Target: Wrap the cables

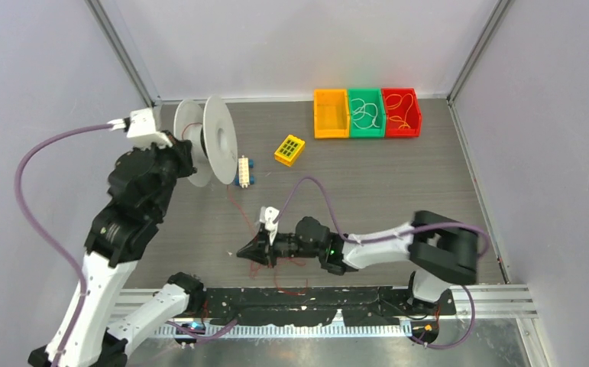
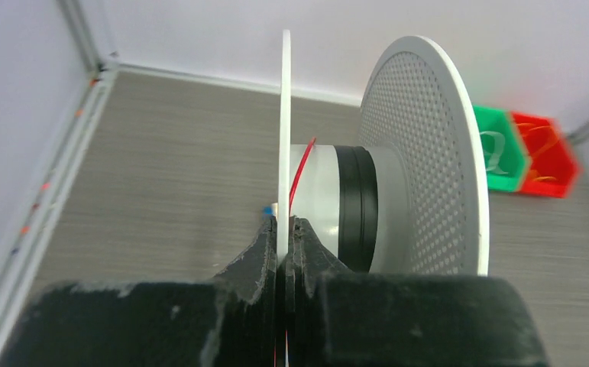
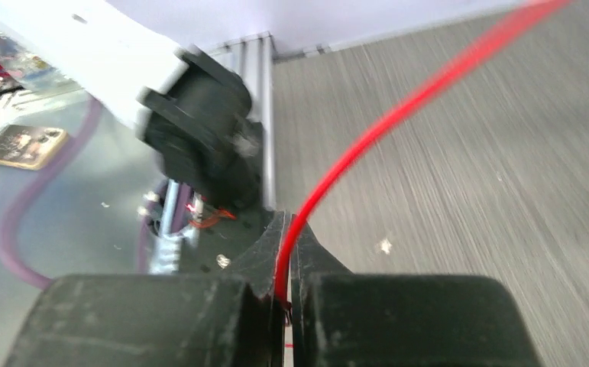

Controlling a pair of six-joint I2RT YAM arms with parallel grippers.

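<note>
In the top view, the spool (image 1: 208,140) is held up in the air by the left gripper over the far left of the table (image 1: 398,191), its axle lying level and running left to right. The left gripper (image 1: 176,151) sits against the left flange. From the hub the cable (image 1: 237,206) runs toward the near edge, slanting slightly right, down to the right gripper (image 1: 241,254). More of it lies in loose loops near the arm bases. We judge the wrapping barely begun: nearly all the length is off the hub.

In the left wrist view, the left gripper (image 2: 284,229) is pinched tight on the edge of the thin flange (image 2: 284,115), steadying the spool. A single red strand of cable (image 2: 300,172) crosses the white hub (image 2: 318,195), running round it across the axle. We count one pass at most, so the winding remains to be done.

In the right wrist view, the right gripper (image 3: 287,248) is clamped on the cable (image 3: 398,111), which rises from between the fingers and stretches up and right over the table, fairly taut and nearly straight.
</note>
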